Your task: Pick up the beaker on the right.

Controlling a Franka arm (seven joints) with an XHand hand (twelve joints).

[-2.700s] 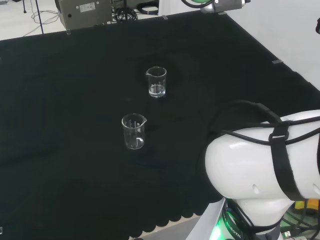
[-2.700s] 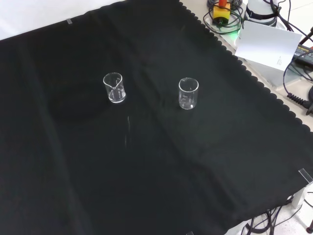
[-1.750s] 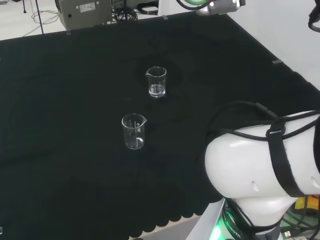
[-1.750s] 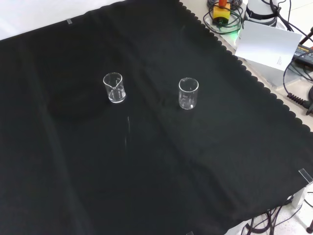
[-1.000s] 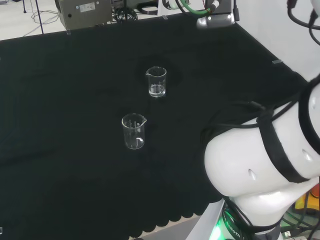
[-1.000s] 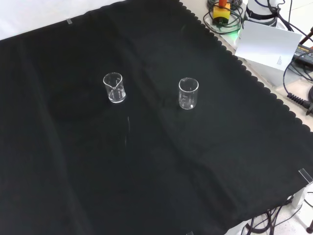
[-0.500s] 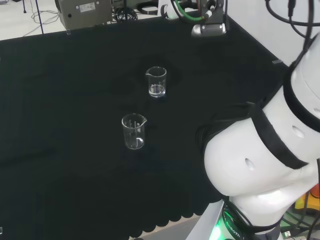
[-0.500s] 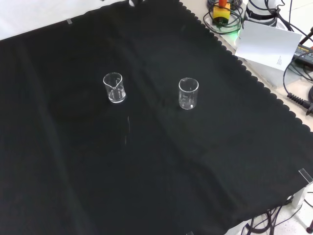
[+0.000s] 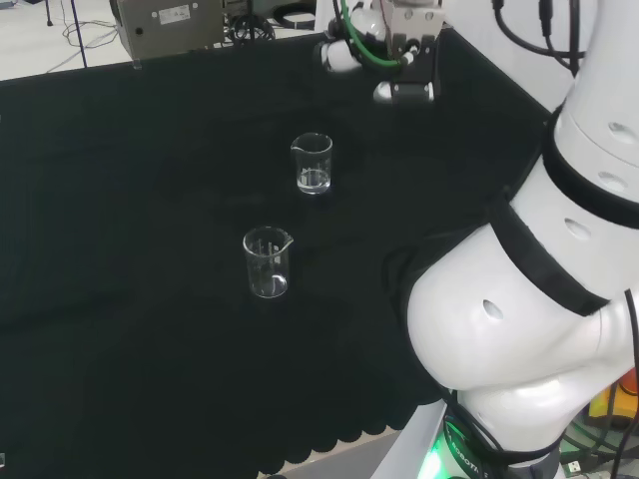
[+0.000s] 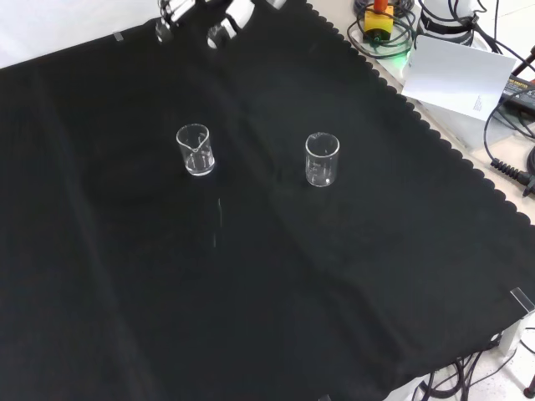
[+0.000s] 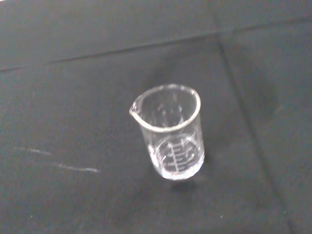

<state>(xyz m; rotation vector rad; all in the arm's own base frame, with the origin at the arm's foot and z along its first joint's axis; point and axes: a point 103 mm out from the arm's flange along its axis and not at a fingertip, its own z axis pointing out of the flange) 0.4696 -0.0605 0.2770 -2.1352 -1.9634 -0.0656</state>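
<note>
The bench (image 9: 120, 200) carries two clear beakers well apart; the arm (image 9: 519, 329) reaches over it in the head view; the robot hand (image 10: 224, 25) hangs above the cloth's far edge in the front view, fingers relaxed and spread, holding nothing; the target beaker (image 9: 313, 164), the farther and more rightward one in the head view, stands upright below it; the other beaker (image 9: 268, 263) stands nearer the base; the approach should come down level, fingers parted around the wall, clear of the spout; the wrist view most clearly shows a beaker's printed scale and spout direction.
</note>
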